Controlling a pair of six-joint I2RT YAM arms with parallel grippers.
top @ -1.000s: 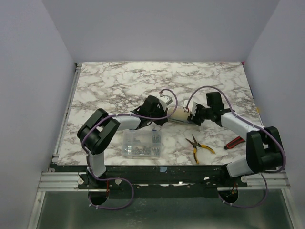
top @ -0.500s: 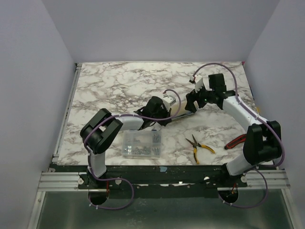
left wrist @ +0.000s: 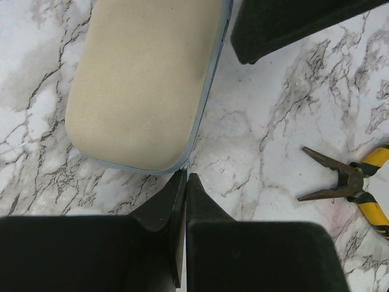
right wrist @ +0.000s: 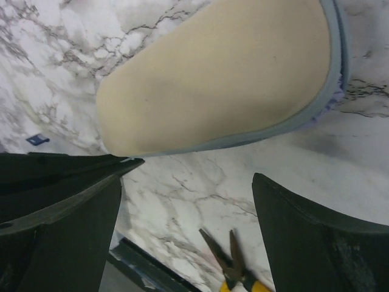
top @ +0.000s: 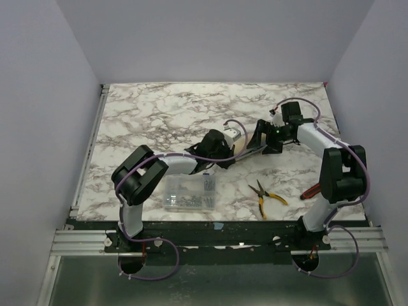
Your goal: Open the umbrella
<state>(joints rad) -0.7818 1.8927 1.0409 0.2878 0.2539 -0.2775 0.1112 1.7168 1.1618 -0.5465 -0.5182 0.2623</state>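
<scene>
Just released umbrella [left wrist: 143,85] with right hand [right wrist: 199,170], now spread wide.
Keeps left hand [left wrist: 185,176] pressed together at its edge; still bundled, yet to be opened.

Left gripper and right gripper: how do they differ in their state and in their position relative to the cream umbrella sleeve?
The left gripper is shut, its fingers pressed together; the right gripper is open, its fingers far apart. The left gripper's tips meet the bluish rim of the cream umbrella sleeve; the right gripper holds nothing, with only the marble tabletop between its fingers. Both have black fingers and point at the same sleeve.
</scene>
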